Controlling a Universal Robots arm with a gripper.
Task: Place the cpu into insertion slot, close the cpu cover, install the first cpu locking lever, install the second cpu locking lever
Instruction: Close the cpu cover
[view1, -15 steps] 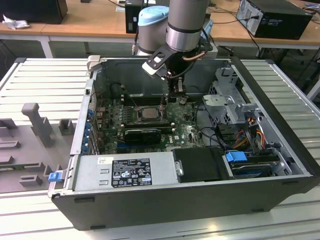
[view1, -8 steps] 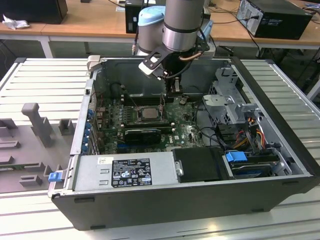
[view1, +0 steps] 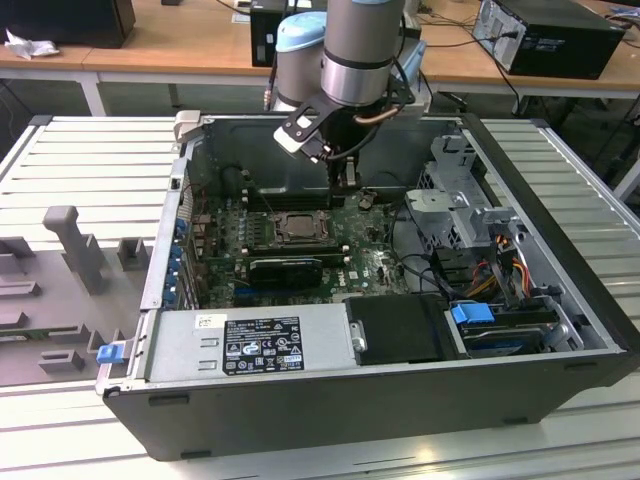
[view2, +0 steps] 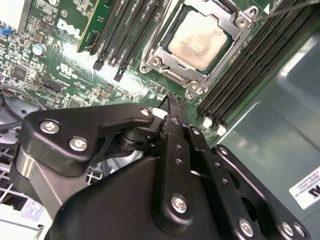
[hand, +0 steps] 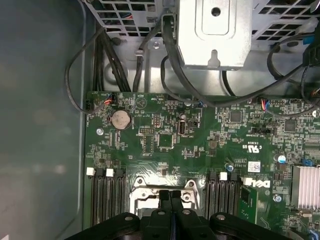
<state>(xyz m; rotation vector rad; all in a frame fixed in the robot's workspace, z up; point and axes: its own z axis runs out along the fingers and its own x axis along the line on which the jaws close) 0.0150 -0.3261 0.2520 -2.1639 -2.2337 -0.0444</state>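
The cpu (view2: 200, 40), pale silver on top, lies flat in the insertion slot (view1: 297, 227) on the green board. The silvery cpu cover (view2: 156, 61) lies down around the chip's edges. A thin lever rod (view2: 287, 7) runs off from one corner of the socket. My gripper (view2: 172, 103) is shut with nothing between its black fingers. It hovers beside the socket, on its far side and toward the exterior view's right (view1: 347, 183). In the first wrist view the joined fingertips (hand: 170, 196) cover the middle of the socket frame (hand: 139, 190).
Black memory slots (view2: 125, 35) flank the socket on both sides. Black cables (hand: 170, 65) and a metal drive cage (hand: 215, 30) lie past the board's edge. The case wall (view2: 280, 130) is close behind the gripper. A power supply (view1: 250, 345) fills the case's near side.
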